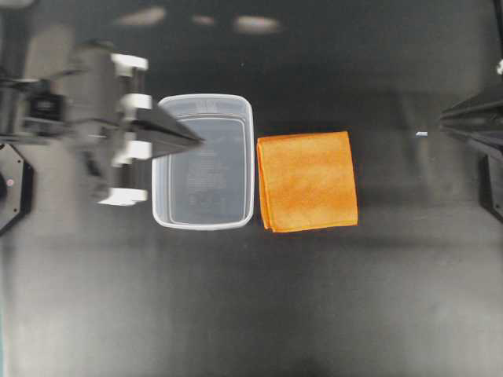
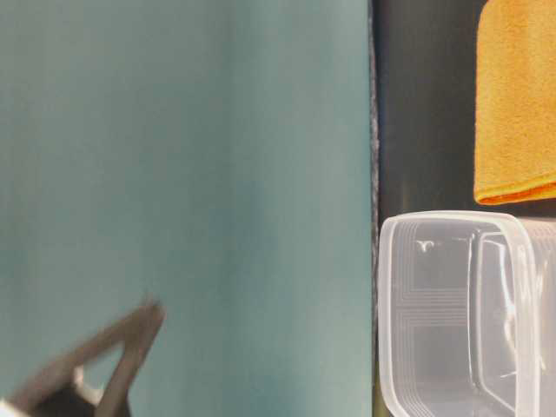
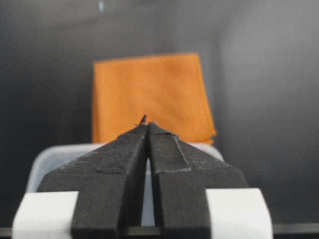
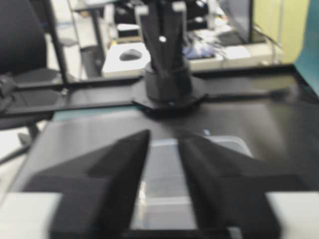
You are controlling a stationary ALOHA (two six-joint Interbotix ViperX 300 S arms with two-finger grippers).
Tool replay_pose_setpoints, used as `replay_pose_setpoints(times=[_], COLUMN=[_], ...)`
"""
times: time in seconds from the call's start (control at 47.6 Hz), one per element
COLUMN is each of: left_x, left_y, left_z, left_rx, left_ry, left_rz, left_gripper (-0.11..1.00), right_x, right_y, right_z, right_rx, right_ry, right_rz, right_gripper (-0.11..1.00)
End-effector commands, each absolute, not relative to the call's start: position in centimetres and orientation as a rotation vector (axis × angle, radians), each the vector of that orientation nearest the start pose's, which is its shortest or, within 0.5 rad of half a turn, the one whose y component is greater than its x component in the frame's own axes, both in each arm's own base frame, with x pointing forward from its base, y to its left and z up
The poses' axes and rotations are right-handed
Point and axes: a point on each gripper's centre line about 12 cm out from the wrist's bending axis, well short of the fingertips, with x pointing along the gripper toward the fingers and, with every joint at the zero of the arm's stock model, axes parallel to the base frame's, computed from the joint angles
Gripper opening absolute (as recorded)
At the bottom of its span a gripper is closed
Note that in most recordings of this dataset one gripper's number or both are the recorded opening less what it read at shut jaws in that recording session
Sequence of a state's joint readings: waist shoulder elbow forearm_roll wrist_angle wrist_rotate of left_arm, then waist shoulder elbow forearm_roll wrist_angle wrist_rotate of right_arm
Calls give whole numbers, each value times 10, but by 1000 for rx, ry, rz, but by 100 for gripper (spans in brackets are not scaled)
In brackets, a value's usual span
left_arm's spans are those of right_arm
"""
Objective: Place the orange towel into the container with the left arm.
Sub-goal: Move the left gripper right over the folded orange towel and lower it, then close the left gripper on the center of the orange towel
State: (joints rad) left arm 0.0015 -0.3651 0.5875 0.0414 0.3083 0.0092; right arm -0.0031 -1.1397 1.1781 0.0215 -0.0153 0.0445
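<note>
The orange towel (image 1: 307, 181) lies flat on the black table, just right of the container (image 1: 206, 161), a clear empty tub. My left gripper (image 1: 196, 142), the wedge-shaped one with white clips, is shut and empty. It hovers over the tub's left part and looks blurred. In the left wrist view its tips (image 3: 148, 124) point at the towel (image 3: 149, 94) beyond the tub's rim (image 3: 50, 158). My right gripper (image 1: 445, 122) is at the right edge, apart from the towel. Its jaws (image 4: 163, 135) stand open and empty, with the clear tub (image 4: 229, 144) showing past them.
A small white speck (image 1: 421, 133) lies on the table near the right gripper. The table-level view shows the tub (image 2: 452, 313), the towel's edge (image 2: 517, 104), a teal wall (image 2: 174, 174) and the raised left gripper (image 2: 153, 311). An arm base (image 4: 169, 84) stands across the table.
</note>
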Motion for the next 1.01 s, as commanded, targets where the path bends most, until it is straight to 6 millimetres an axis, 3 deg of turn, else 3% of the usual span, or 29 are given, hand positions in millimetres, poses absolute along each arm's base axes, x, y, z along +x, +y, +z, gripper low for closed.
replay_pose_setpoints(times=[0.0, 0.105, 0.189, 0.378, 0.483, 0.756, 0.987], left_x=[366, 393, 413, 454, 476, 519, 532], left_y=[3, 3, 3, 4, 4, 7, 16], left_z=[313, 307, 298, 264, 241, 194, 134], left_rx=[58, 59, 59, 60, 56, 57, 67], left_ry=[557, 643, 701, 828, 894, 1002, 1153], left_rz=[2, 3, 4, 3, 5, 9, 9], left_gripper=[0, 3, 15, 70, 89, 90, 90], right_x=[166, 163, 162, 161, 158, 150, 150], right_y=[0, -1, -1, -1, -1, -1, -1], right_z=[302, 302, 299, 298, 301, 309, 307], right_rx=[67, 68, 68, 64, 57, 55, 57], right_ry=[3, 20, 38, 38, 21, -45, -40], right_rz=[-3, -4, -4, -4, -4, -2, -2], right_gripper=[39, 64, 75, 76, 76, 76, 75])
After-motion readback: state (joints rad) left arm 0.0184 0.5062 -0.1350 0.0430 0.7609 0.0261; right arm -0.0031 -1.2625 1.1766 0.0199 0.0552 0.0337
